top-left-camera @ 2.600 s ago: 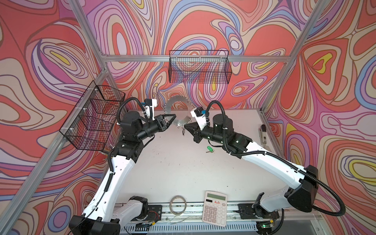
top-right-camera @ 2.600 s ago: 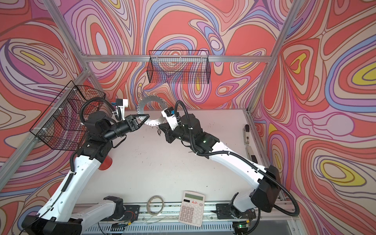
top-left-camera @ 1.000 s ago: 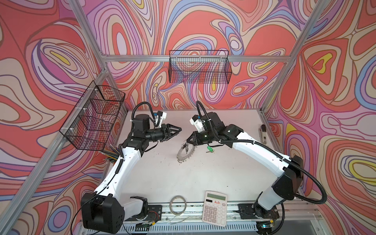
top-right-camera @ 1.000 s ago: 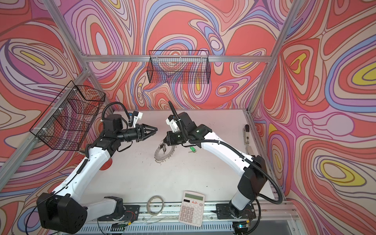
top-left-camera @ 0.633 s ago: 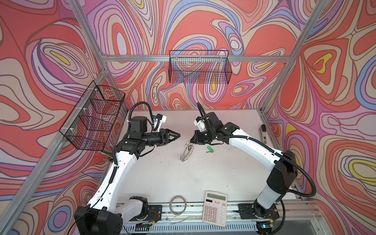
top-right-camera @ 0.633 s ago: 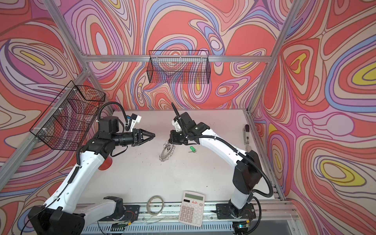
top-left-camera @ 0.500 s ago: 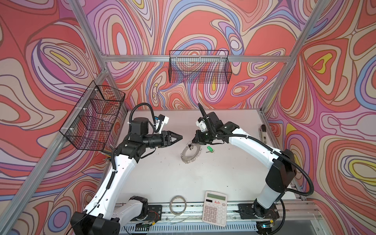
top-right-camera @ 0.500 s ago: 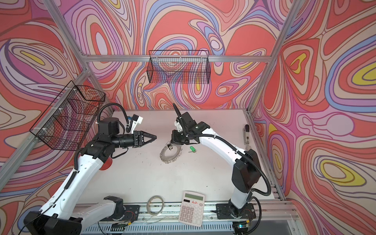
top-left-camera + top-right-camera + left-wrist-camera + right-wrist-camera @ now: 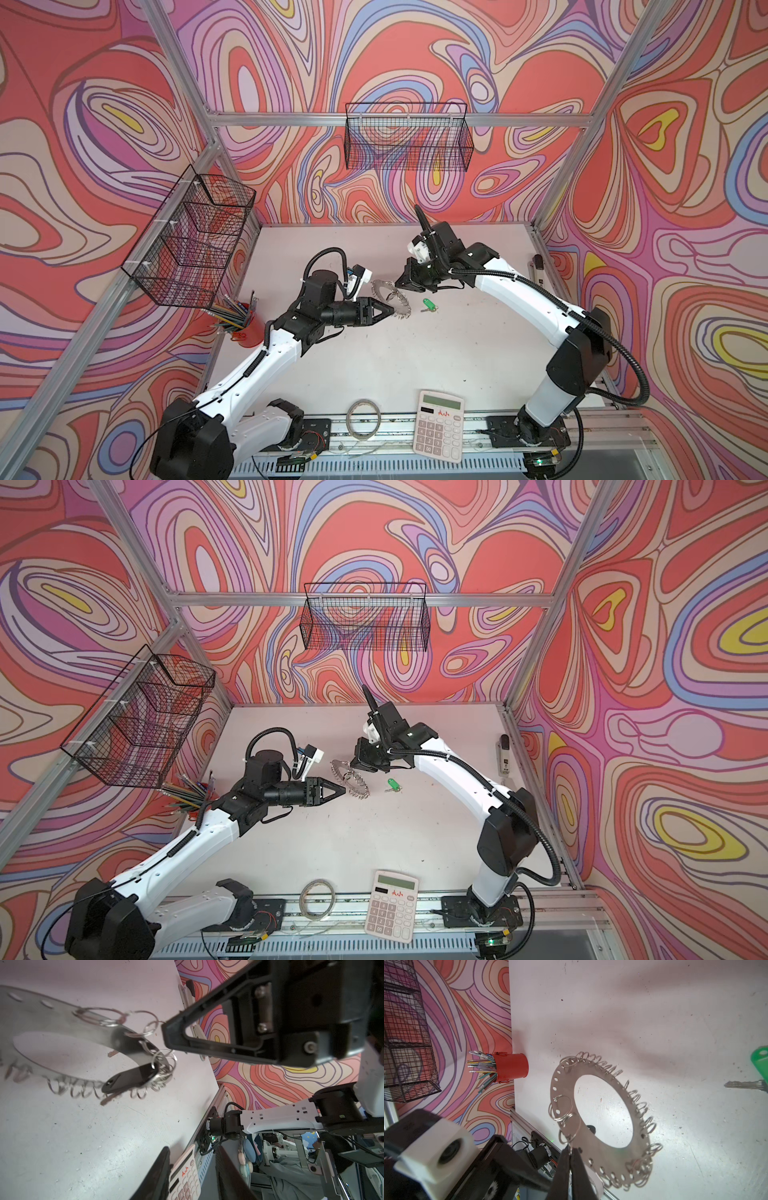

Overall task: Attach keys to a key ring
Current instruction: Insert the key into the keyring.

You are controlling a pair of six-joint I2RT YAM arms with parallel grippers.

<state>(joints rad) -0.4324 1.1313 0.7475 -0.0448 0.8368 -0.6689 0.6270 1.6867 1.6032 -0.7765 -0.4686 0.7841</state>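
The white table (image 9: 415,365) sits under both arms. The right gripper (image 9: 571,1155) is pressed together, pinching the rim of the key ring (image 9: 564,1082). It holds the key ring tilted over the middle of the table. The left gripper (image 9: 388,311) is spread apart with nothing in it and points at the key ring, just beside it. The black key (image 9: 128,1078) dangles from the key ring. The green key (image 9: 429,305) lies flat on the table nearby.

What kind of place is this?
Probably a robot lab test cell: a left arm and right arm mounted at a white table, an aluminium frame with swirly printed walls, and props like a calculator.
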